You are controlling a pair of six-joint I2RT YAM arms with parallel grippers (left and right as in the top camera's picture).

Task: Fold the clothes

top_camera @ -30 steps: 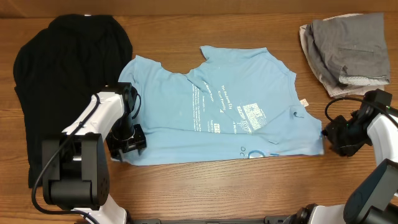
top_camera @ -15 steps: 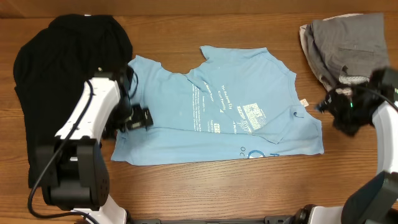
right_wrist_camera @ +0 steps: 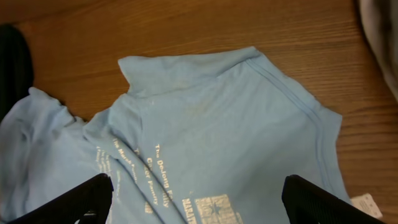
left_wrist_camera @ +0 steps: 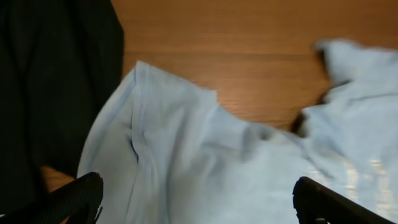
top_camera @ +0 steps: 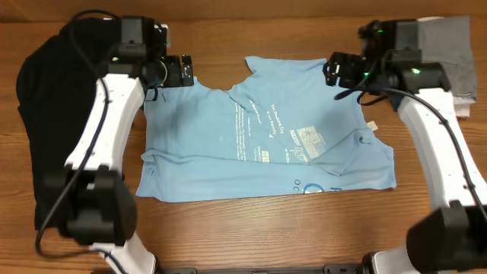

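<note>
The light blue T-shirt lies spread in the middle of the table, partly folded over, with its white lettering facing up and a white tag at its right edge. The black shirt lies on the left. My left gripper hovers open over the blue shirt's far left corner, holding nothing. Above the far right part of the shirt, my right gripper is also open and holds nothing.
A pile of grey clothes sits at the far right corner, close behind the right arm, and shows in the right wrist view as grey cloth. Bare wood table runs along the front edge.
Both grippers opened and let go of the blue shirt's near corners. Both arms then swung up to the shirt's far edge.
</note>
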